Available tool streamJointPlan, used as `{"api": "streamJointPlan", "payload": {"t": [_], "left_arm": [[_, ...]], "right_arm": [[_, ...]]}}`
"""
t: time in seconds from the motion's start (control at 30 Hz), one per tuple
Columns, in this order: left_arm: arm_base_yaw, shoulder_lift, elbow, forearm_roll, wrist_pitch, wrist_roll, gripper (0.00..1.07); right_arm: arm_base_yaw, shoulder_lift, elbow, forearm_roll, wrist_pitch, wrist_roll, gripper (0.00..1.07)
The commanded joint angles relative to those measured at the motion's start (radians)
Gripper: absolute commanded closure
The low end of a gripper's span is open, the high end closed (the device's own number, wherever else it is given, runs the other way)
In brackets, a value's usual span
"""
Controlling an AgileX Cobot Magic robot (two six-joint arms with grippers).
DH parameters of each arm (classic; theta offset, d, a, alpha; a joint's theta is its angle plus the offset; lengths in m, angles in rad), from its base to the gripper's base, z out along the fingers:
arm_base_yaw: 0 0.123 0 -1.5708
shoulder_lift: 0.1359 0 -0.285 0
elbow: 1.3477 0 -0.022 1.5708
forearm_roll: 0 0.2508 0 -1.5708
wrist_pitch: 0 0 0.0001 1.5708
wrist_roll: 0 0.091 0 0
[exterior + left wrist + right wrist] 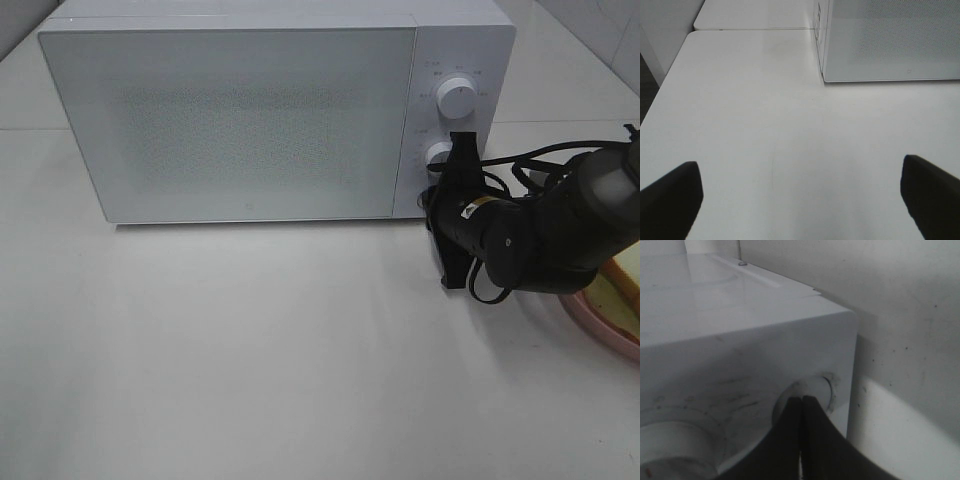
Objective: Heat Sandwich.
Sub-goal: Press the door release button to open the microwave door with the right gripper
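The white microwave stands at the back of the table with its door shut. My right gripper is shut, and its joined black fingertips rest against the round button below the lower knob of the control panel. The upper knob is free. At the far right, a tan-yellow bit of the sandwich shows on the pink plate; my right arm hides most of it. In the left wrist view, my left gripper stands open over bare table, holding nothing.
In the left wrist view the microwave's front corner lies ahead of the left gripper, and the table's left edge drops off nearby. A grey wall rises close behind the microwave. Black cables trail from the right arm.
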Motion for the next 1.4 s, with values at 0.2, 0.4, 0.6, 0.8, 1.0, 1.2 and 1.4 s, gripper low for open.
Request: {"api": "streamJointPlan", "payload": {"t": [0.2, 0.4, 0.6, 0.8, 1.0, 1.2, 1.4], "left_arm": [[-0.003, -0.028, 0.002, -0.009, -0.003, -0.002, 0.05], [-0.003, -0.028, 0.002, -0.009, -0.003, -0.002, 0.05], [-0.003, -0.028, 0.002, -0.009, -0.003, -0.002, 0.05], [-0.003, -0.028, 0.002, -0.009, -0.003, -0.002, 0.05], [-0.003, -0.028, 0.002, -0.009, -0.003, -0.002, 0.05], [-0.003, -0.028, 0.002, -0.009, -0.003, -0.002, 0.05], [-0.003, -0.028, 0.002, -0.009, -0.003, -0.002, 0.05]], "right_arm": [[-0.009, -0.004, -0.015, 0.042, -0.134, -0.044, 1.07], [-0.009, -0.004, -0.015, 0.064, -0.167, -0.044, 1.07], [-0.009, 0.036, -0.069, 0.056, -0.184, -0.044, 1.07], [-0.009, 0.089, -0.127, 0.057, -0.283, -0.043, 1.07], [-0.009, 0.094, -0.143, 0.052, -0.285, -0.047, 1.07], [-0.009, 0.094, -0.143, 0.040, -0.284, -0.047, 1.07], [-0.009, 0.094, -0.143, 0.038, -0.264, -0.048, 1.07]]}}
